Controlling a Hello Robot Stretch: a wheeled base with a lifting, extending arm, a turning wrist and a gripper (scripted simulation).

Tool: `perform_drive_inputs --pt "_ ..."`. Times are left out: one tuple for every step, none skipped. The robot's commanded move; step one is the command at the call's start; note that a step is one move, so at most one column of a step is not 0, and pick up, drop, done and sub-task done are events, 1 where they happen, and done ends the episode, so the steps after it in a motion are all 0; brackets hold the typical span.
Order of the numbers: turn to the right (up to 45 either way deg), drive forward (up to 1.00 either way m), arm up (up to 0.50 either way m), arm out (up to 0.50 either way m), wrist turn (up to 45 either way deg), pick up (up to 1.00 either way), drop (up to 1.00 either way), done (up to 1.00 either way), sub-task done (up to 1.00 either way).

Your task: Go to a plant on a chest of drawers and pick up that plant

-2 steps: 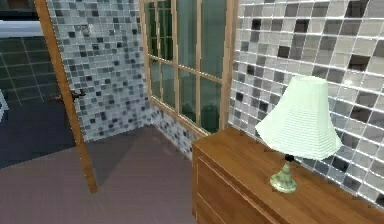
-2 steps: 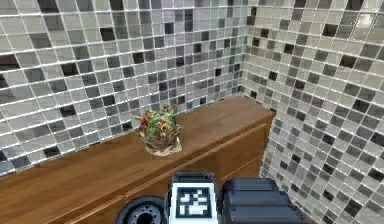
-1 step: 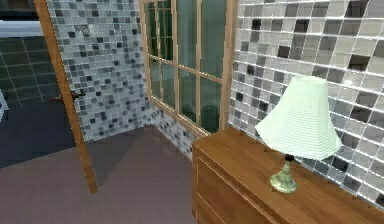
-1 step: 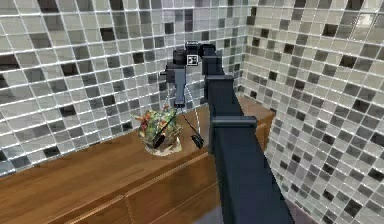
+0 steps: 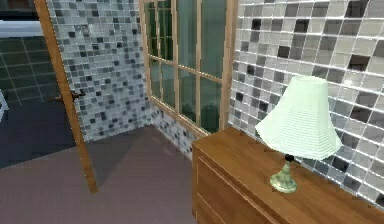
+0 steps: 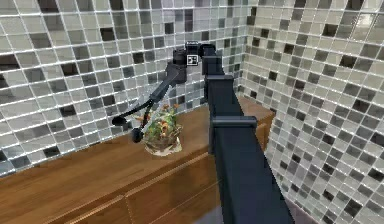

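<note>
We see gripper [image 6: 132, 121] close by plant [image 6: 160, 131] on chest of drawers [image 6: 80, 172] — finger state, any hold: cannot tell. Risk — off-centre approach could tip plant toward wall [image 6: 60, 60] behind plant.

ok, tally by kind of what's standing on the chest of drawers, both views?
Lamp: 1
Plant: 1
Total: 2, both standing on the chest of drawers.
</note>
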Motion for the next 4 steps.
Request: perform_drive_inputs --pt "0.0 0.0 0.0 0.0 45.0 0.0 0.0 0.0 0.0" --pt "0.0 0.0 0.0 0.0 36.0 0.0 0.0 0.0 0.0" --pt "0.0 0.0 -0.28 0.0 0.0 0.0 0.0 0.0 0.0" --pt "0.0 0.0 0.0 0.0 0.0 1.0 0.0 0.0 0.0"
